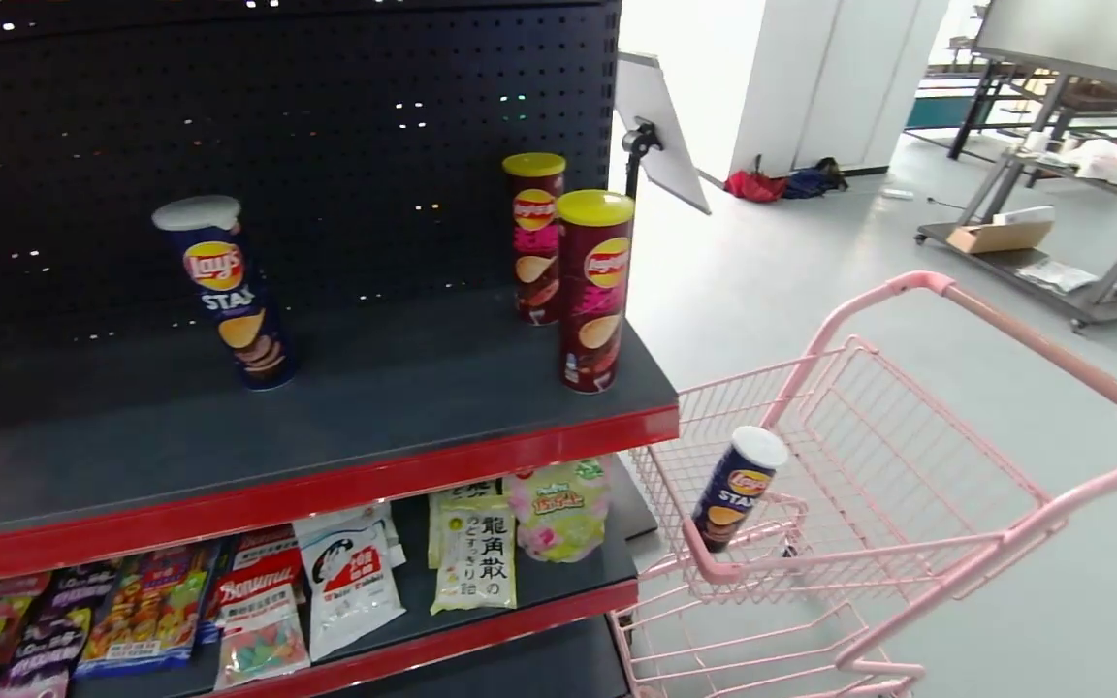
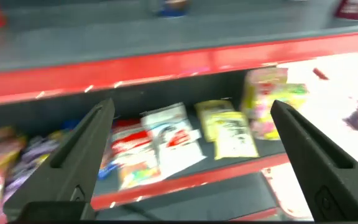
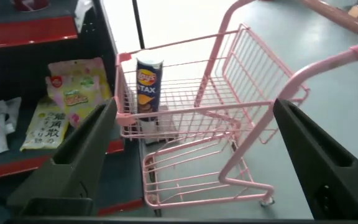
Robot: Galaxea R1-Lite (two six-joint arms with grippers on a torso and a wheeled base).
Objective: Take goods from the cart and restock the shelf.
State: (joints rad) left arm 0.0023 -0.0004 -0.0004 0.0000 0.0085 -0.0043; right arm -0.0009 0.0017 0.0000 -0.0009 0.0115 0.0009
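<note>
— How many cans?
— Four. On the upper shelf (image 1: pixel 345 441), a front maroon can (image 1: pixel 595 291) stands by the front right corner, a rear maroon can (image 1: pixel 534 237) just behind it, and a shelf blue can (image 1: pixel 225 291) left of middle.
— And the fourth?
— The cart blue can (image 1: pixel 738 488) leans in the pink cart (image 1: pixel 908 456), at its shelf-side corner.
— Claws?
— The left gripper (image 2: pixel 191 104) and right gripper (image 3: pixel 194 102) are both spread, holding nothing. Snack bags (image 1: pixel 350 577) lie on the lower shelf (image 1: pixel 529 625), above a grey floor (image 1: pixel 811 262).

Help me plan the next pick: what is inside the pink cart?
One blue chip can with a white lid leans in the upper basket of the cart, near the shelf. The basket rim covers its base.
</note>
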